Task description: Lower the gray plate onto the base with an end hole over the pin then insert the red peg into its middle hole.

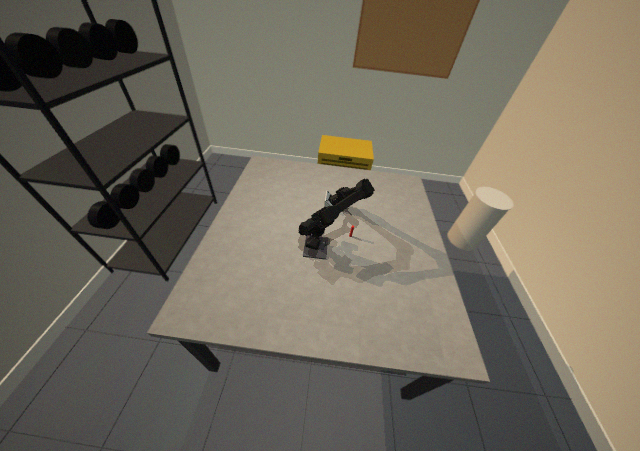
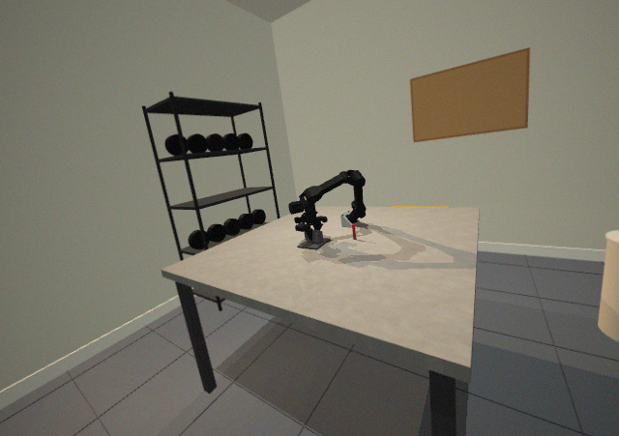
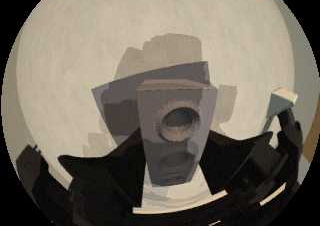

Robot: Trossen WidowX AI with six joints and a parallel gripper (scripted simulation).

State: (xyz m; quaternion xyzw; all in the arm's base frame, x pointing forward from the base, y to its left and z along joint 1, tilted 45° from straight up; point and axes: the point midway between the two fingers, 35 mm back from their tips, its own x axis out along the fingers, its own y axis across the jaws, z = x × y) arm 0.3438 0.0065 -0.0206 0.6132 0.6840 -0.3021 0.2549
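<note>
My gripper [image 1: 312, 238] [image 2: 312, 230] [image 3: 166, 125] is shut on the gray plate [image 2: 318, 236] [image 3: 150, 103], one finger along each side. Two round openings show in the plate in the wrist view. The plate is above the flat dark base [image 1: 321, 253] [image 2: 306, 245] [image 3: 120, 92], turned at an angle to it, and covers much of it in the wrist view. The pin is hidden, and I cannot tell whether a hole is over it. The red peg [image 1: 352, 231] [image 2: 354, 231] stands upright on the table, to the right of the gripper in the top and exterior views.
The arm's light mount [image 2: 345, 219] is behind and left of the peg in the exterior view. The table [image 1: 289, 306] [image 2: 349, 291] bears long arm shadows. A black shelf rack [image 1: 166, 58], a yellow box [image 1: 345, 149] and a pale cylinder [image 1: 478, 219] are beyond the table.
</note>
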